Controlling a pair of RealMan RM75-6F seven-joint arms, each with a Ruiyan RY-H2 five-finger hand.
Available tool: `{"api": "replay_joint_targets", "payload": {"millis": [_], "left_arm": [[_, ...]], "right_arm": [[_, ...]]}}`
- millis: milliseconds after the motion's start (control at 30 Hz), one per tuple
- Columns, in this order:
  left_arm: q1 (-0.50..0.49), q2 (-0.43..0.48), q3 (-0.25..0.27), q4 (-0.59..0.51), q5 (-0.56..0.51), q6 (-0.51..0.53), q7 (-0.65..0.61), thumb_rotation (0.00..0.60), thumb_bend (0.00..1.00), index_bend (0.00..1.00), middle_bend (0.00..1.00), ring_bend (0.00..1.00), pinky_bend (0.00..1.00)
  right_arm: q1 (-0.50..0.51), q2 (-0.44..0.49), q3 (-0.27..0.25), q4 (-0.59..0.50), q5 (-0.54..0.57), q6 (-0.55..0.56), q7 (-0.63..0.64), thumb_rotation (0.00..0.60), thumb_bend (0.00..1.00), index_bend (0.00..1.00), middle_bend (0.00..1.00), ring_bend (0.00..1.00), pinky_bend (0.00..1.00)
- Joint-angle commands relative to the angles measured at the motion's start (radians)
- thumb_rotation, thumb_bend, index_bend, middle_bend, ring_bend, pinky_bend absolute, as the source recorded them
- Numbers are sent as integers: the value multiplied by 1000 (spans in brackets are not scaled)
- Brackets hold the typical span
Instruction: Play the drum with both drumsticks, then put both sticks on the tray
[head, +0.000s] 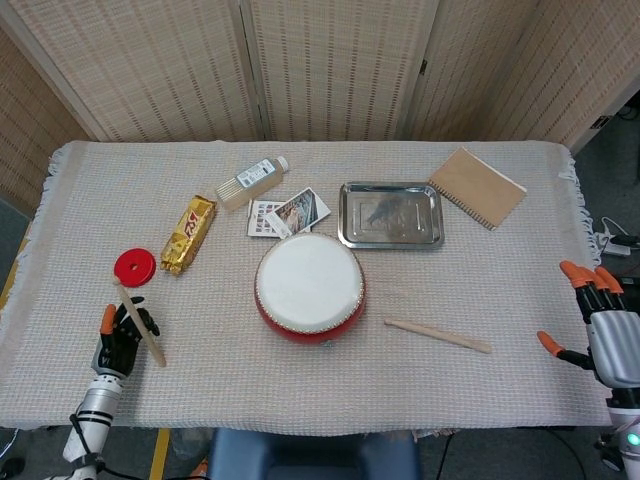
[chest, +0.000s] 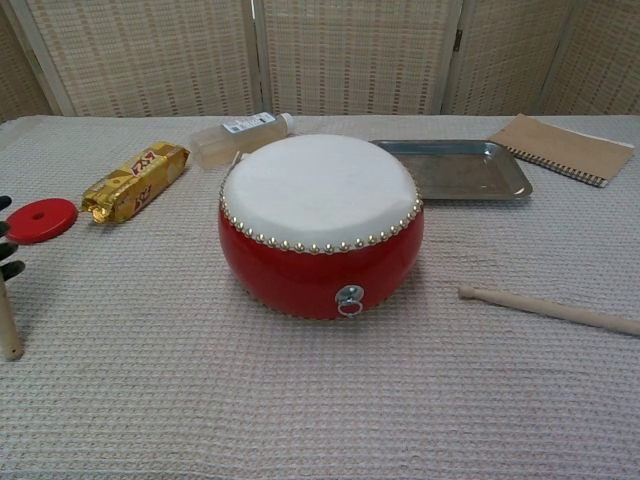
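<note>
Early stage: left hand (head: 122, 338) grips one drumstick (head: 143, 326) near table's front-left corner, right hand (head: 600, 330) spread empty at right edge, second drumstick (head: 438, 335) lying right of unplayed drum (head: 309, 287), tray (head: 391, 214) bare.

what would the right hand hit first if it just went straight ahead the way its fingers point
Probably nothing: the right hand sits at the table's right edge, fingers pointing toward the far side, and that strip of cloth looks free. The notebook lies well left of that line, though depth is uncertain.
</note>
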Motion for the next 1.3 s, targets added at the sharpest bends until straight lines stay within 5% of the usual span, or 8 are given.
{"api": "replay_joint_targets", "payload": {"millis": [33,200,533,700,1300], "left_arm": [[9,-8,3,16,11,16,5,413,374,506,664,610,610],[18,-24,7,34,33,51,39,475,376,617,735,673,675],[32,-53,19,39,80,137,153,484,377,683,811,746,729],[38,-62,26,44,91,162,189,596,396,723,852,781,779],[53,-70,84,94,135,192,266,600,515,795,922,848,838]], "right_arm": [[-1,2,0,-3,-3,3,0,600,114,0,94,0,54],[-2,4,0,-9,-7,9,1,600,114,0,94,0,54],[-9,8,-1,-15,-16,24,8,600,114,0,94,0,54],[-12,7,-2,-13,-19,29,11,600,114,0,94,0,54],[-20,7,-3,-19,-33,51,7,600,114,0,94,0,54]]}}
